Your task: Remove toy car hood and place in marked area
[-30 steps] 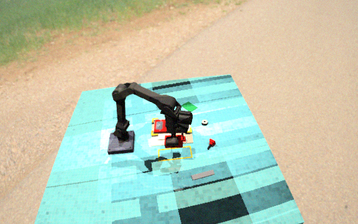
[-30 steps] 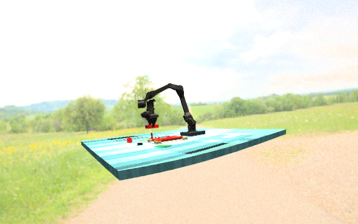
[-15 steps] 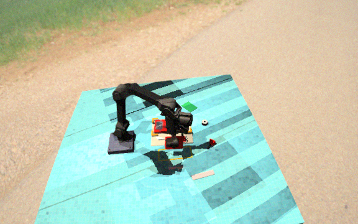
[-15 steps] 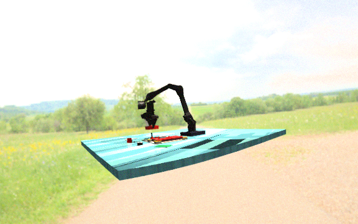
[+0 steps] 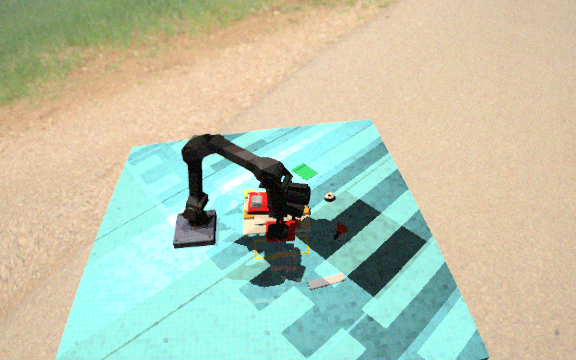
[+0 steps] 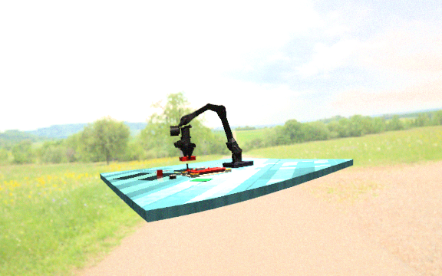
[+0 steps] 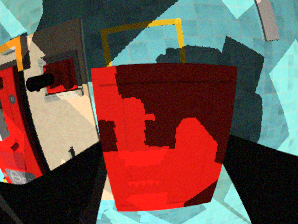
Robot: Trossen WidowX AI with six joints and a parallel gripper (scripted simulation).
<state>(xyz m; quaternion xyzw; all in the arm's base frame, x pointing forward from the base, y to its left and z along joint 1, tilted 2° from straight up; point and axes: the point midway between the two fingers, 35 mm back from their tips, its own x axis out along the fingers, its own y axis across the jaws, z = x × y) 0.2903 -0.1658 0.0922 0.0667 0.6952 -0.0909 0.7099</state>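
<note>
The red hood (image 5: 290, 234) (image 6: 187, 158) (image 7: 165, 140) is a flat panel held in the air. My gripper (image 5: 279, 231) (image 6: 187, 155) (image 7: 164, 143) is shut on it, with one dark finger at each side edge in the wrist view. The toy car (image 5: 256, 201) (image 6: 209, 169) (image 7: 10, 125) is red and lies beside a cream board (image 5: 249, 228) (image 7: 62, 132). The marked area is a yellow outline (image 5: 309, 244) (image 7: 181, 42) on the table. The hood is above the table, and covers the near side of the outline in the wrist view.
A green patch (image 5: 305, 171) (image 6: 201, 179) and a small pale ring (image 5: 329, 197) lie behind. A small red part (image 5: 341, 229) (image 6: 159, 173) is at the right. A pale bar (image 5: 326, 281) (image 7: 267, 21) lies in front. A black peg (image 7: 40, 82) stands out from the cream board.
</note>
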